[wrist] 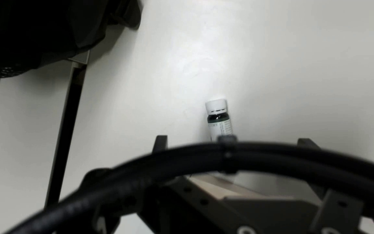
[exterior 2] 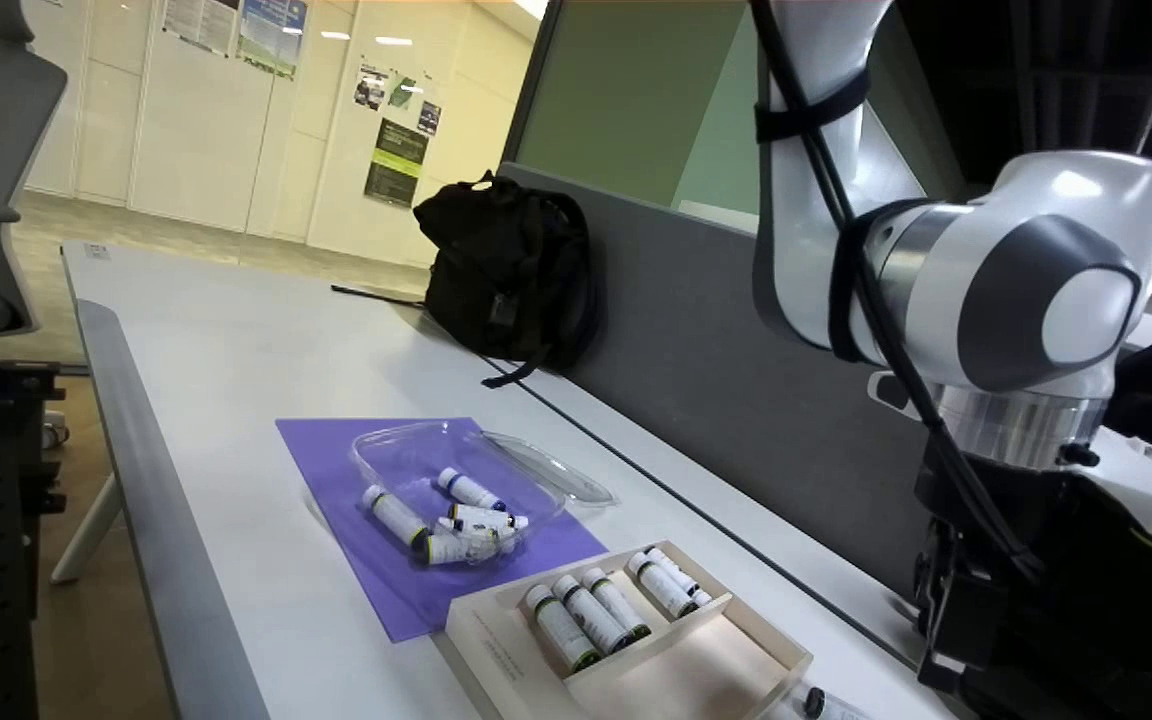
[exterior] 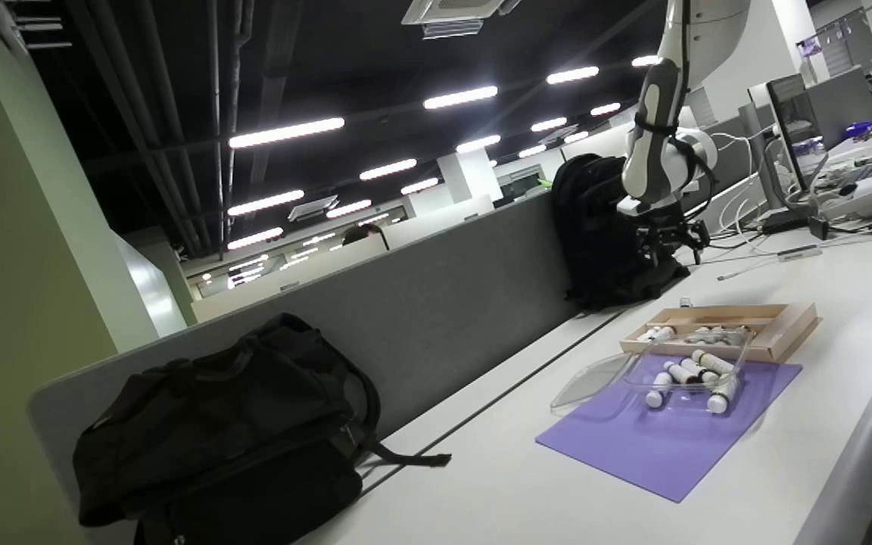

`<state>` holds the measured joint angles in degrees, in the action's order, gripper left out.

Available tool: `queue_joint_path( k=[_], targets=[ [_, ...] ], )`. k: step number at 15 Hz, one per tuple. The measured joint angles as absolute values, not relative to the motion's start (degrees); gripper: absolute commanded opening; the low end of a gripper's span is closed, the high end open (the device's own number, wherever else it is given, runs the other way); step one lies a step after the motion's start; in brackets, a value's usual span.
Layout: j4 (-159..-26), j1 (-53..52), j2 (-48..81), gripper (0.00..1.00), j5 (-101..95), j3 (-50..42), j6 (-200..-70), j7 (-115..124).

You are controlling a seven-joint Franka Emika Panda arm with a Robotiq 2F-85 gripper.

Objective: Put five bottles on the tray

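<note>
gripper [wrist: 233,143] hangs above the white desk [wrist: 271,65], its fingers [wrist: 160,143] spread wide apart. a black cable [wrist: 187,159] crosses in front of it in the wrist view. lower down, in line with the gap between the fingers, a loose bottle [wrist: 219,118] lies on its side on the desk, white cap pointing away from the tray [exterior 2: 481,620]; its other end is hidden there by the cable. it is near the tray, outside the rim.

the light-wood tray comes next, divided into compartments. three bottles [exterior 2: 593,613] lie side by side in one, and two bottles [exterior 2: 658,583] lie in the one beside it.

past the tray a purple mat [exterior 2: 406,600] lies on the desk, meeting one side of the tray; whether it runs beneath cannot be told. on the mat sits a clear box [exterior 2: 386,455] with a heap of bottles [exterior 2: 396,515]; whether each is within its walls cannot be told either. a clear lid [exterior 2: 551,470] slants out just beside the box.

a grey partition [exterior 2: 676,320] runs along the desk. a black backpack [exterior: 595,227] stands against it behind the arm [exterior: 652,159], and another backpack [exterior 2: 516,270] leans there, well apart from the mat. farthest off, in an exterior view, posters [exterior 2: 396,160] hang on a pale wall [exterior 2: 326,110].
</note>
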<state>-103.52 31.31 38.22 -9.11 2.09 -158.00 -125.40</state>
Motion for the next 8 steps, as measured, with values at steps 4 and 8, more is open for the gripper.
queue_joint_path(
  k=[4,8],
  targets=[
    [-100.49,32.66,42.33,1.0,-6.81,2.27,-157.02,-130.18],
    [-97.99,32.71,45.36,1.0,-5.73,2.01,-156.15,-131.14]
  ],
)
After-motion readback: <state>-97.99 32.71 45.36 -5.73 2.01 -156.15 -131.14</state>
